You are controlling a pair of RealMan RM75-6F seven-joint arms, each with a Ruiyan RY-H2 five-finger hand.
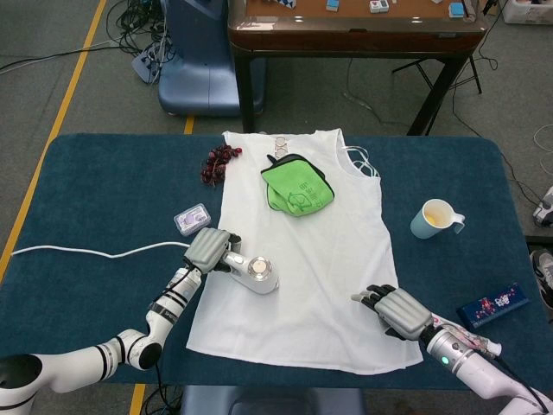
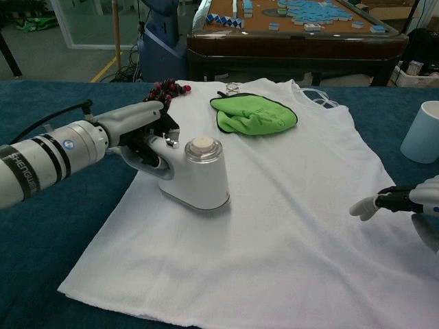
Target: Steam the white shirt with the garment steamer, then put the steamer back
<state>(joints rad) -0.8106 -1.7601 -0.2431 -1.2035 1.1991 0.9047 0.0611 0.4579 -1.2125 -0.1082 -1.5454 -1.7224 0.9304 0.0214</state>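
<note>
The white shirt (image 1: 302, 251) (image 2: 274, 199) lies flat along the middle of the blue table. My left hand (image 1: 210, 250) (image 2: 137, 127) grips the handle of the white garment steamer (image 1: 259, 274) (image 2: 195, 175), whose head rests on the shirt's left part. Its white cord (image 1: 86, 253) trails off to the left. My right hand (image 1: 396, 312) (image 2: 401, 205) is held, fingers partly bent, just over the shirt's lower right edge and holds nothing.
A green cloth (image 1: 296, 187) (image 2: 255, 114) lies on the shirt's chest. Dark beads (image 1: 219, 162), a small clear box (image 1: 191, 219), a pale blue cup (image 1: 435, 218) (image 2: 422, 132) and a blue packet (image 1: 492, 305) sit on the table (image 1: 104, 190). A wooden table (image 1: 354, 30) stands behind.
</note>
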